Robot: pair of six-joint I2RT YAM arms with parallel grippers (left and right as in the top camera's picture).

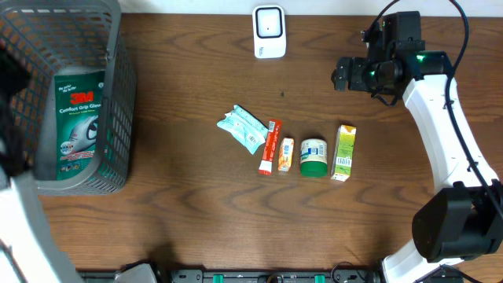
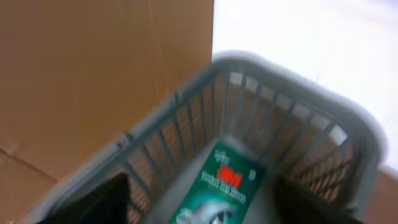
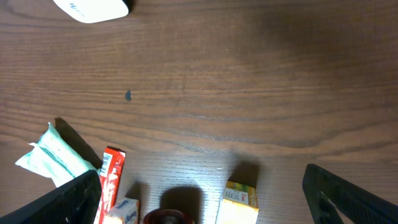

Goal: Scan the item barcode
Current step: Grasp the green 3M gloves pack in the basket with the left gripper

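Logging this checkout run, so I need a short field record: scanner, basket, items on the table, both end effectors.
scanner: white, far edge of table
basket: grey, left side, holds glove pack
on table: wipes pack, red box, small box, green jar, carton, in a row
left end effector: open, above basket
right end effector: open, empty, above table

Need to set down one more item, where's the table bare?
Free: between the basket and the tissue pack; between the scanner and the item row; the whole front strip below the row. Crowded: the row itself, tissue pack through carton, nearly side by side.
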